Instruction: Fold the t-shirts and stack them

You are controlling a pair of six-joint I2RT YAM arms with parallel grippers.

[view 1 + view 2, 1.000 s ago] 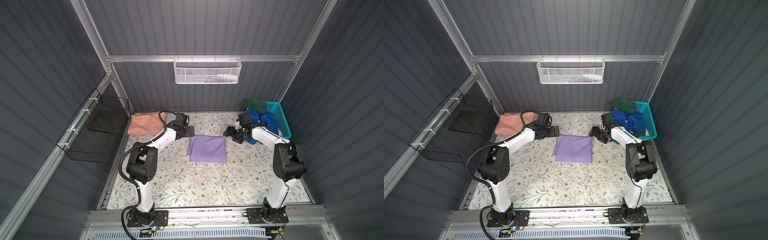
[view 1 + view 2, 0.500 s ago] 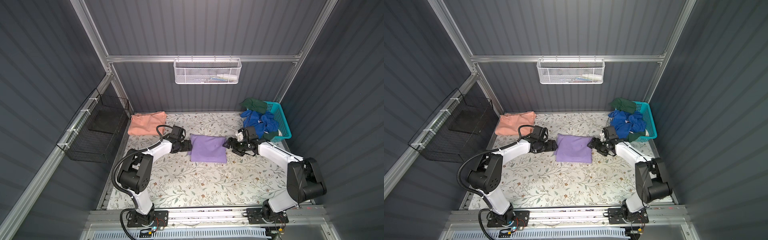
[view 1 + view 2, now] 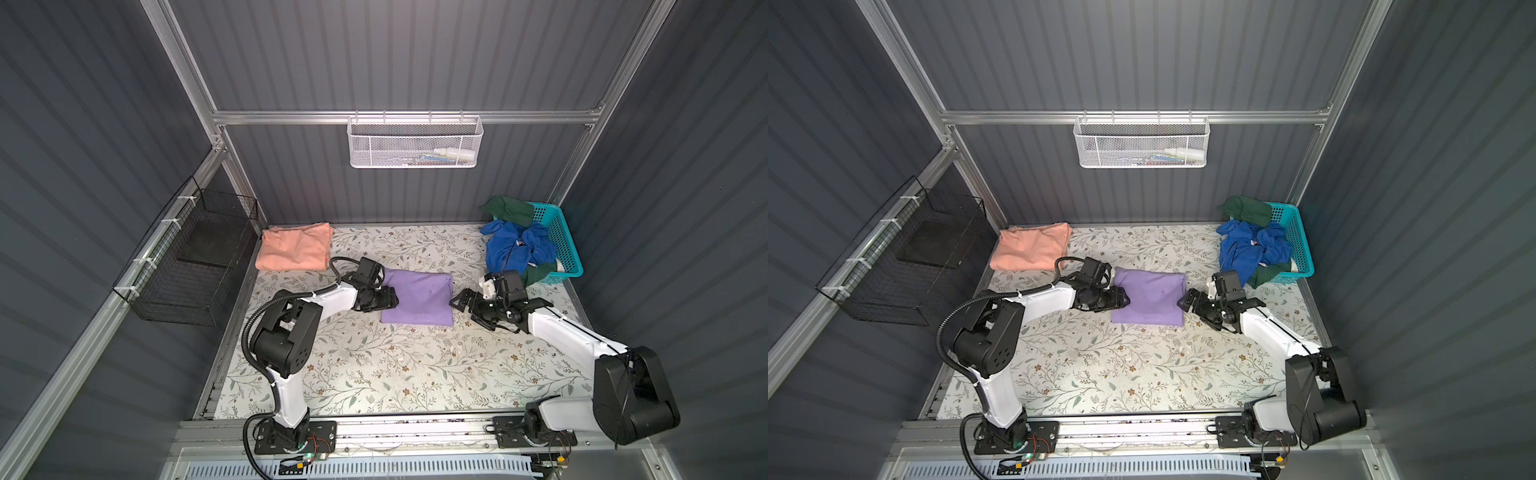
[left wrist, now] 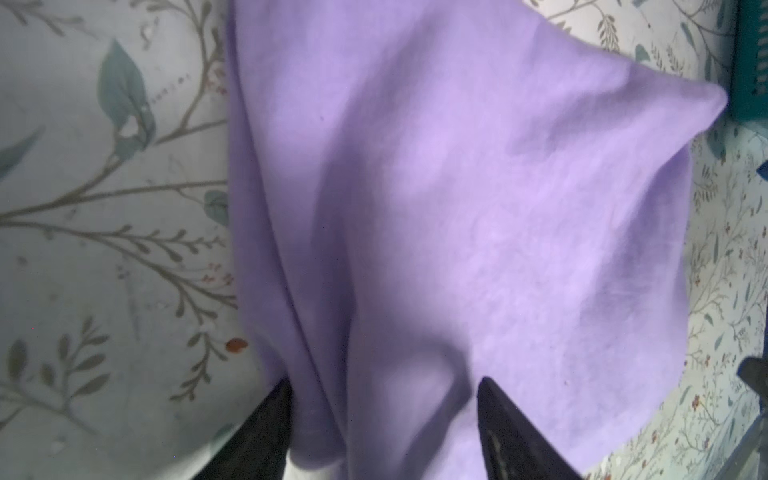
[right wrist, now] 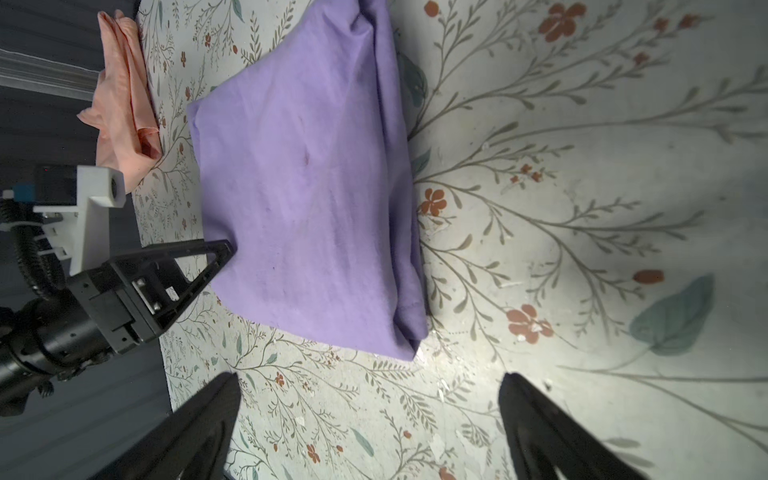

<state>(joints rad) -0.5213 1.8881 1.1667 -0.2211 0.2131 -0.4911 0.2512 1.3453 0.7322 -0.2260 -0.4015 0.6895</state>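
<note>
Lavender t-shirt [image 3: 417, 301]: folded, middle of table [image 3: 374, 374] | salmon t-shirt [image 3: 295, 247]: folded, far-left corner | my left gripper [image 4: 382, 386]: jaws astride lavender's left edge, clamp undetermined | my right gripper [image 5: 370, 380]: jaws spread, just beside its right edge.

A floral mat [image 3: 374, 374] covers the table. 1 turquoise basket [image 3: 562, 241] sits on the mat's far right corner. 1 white mesh basket [image 3: 395, 145] hangs above its far edge. 1 black wire basket [image 3: 174, 291] hangs beside its left edge.
</note>
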